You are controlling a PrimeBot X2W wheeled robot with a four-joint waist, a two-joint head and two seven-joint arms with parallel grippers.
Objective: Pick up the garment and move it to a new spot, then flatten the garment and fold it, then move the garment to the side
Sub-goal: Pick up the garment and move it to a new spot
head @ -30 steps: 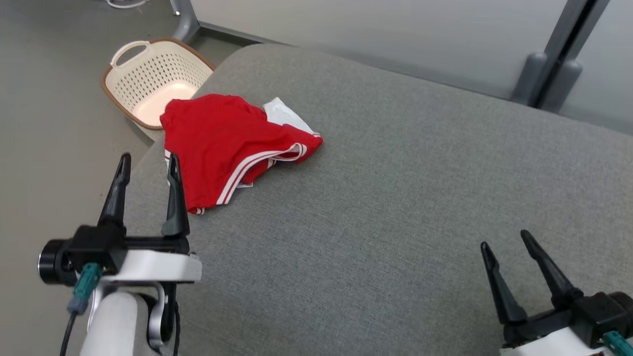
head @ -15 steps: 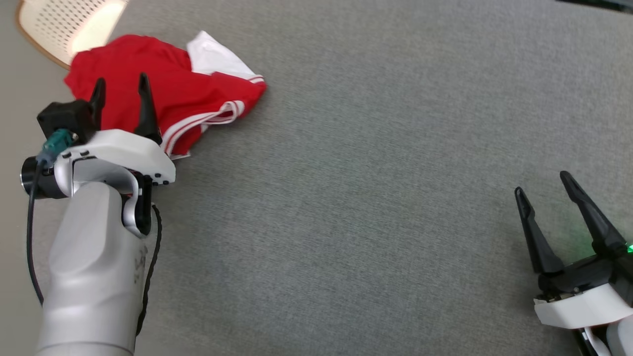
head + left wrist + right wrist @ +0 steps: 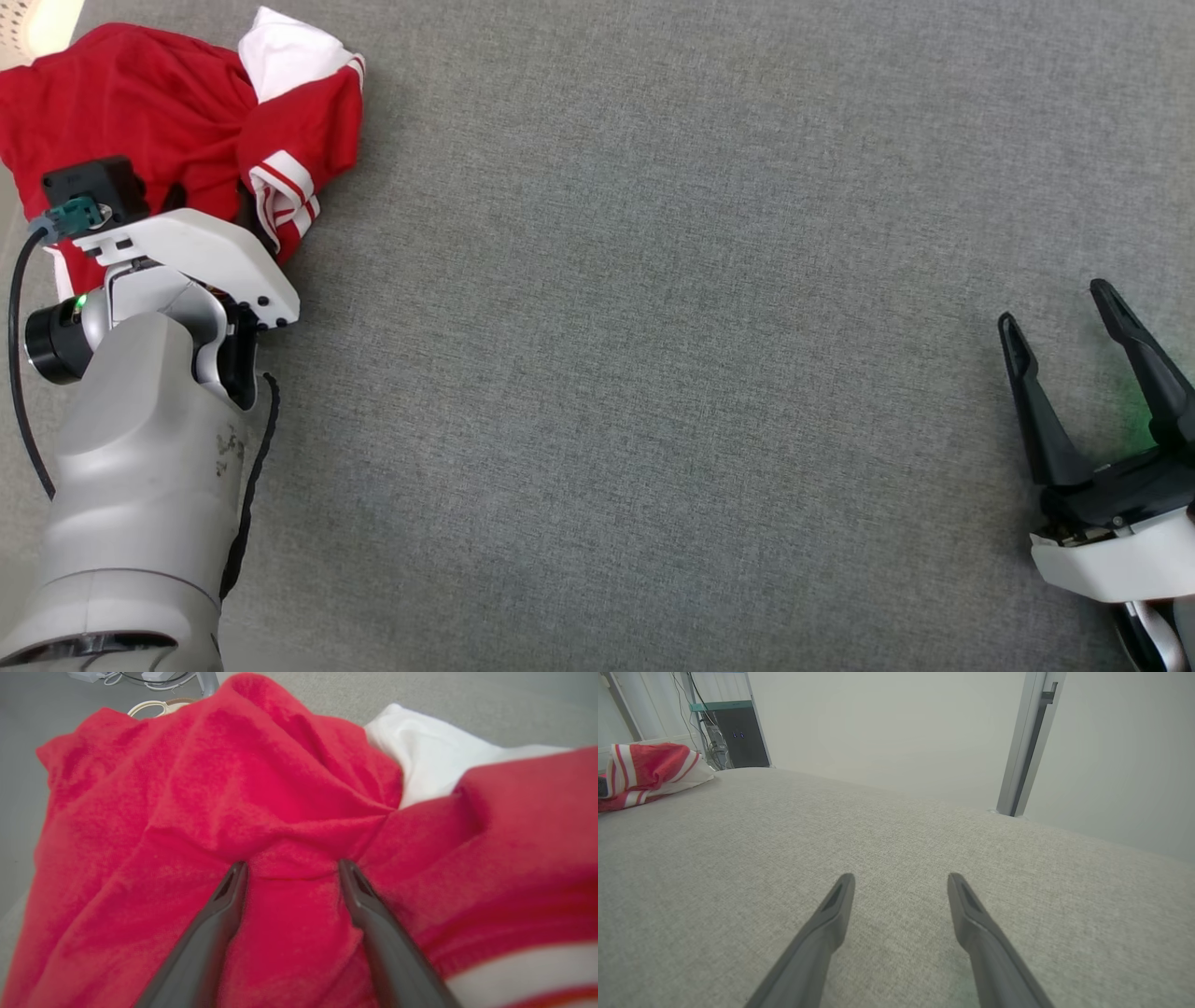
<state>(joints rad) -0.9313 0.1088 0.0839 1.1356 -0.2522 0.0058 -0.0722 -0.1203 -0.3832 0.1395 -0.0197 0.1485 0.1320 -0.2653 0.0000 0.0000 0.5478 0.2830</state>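
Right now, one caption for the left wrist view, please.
Open left gripper straddles a raised fold of the crumpled red garment, not yet closed.

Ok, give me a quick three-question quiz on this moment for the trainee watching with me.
1. True or false: the left gripper is open, with a fold of the red garment between its fingers.
2. The right gripper is over: A) the bare gray cushion; B) the garment; C) the left gripper.
3. Fill in: the garment's stripes are ____ on red.
Key: 1 true; 2 A; 3 white.
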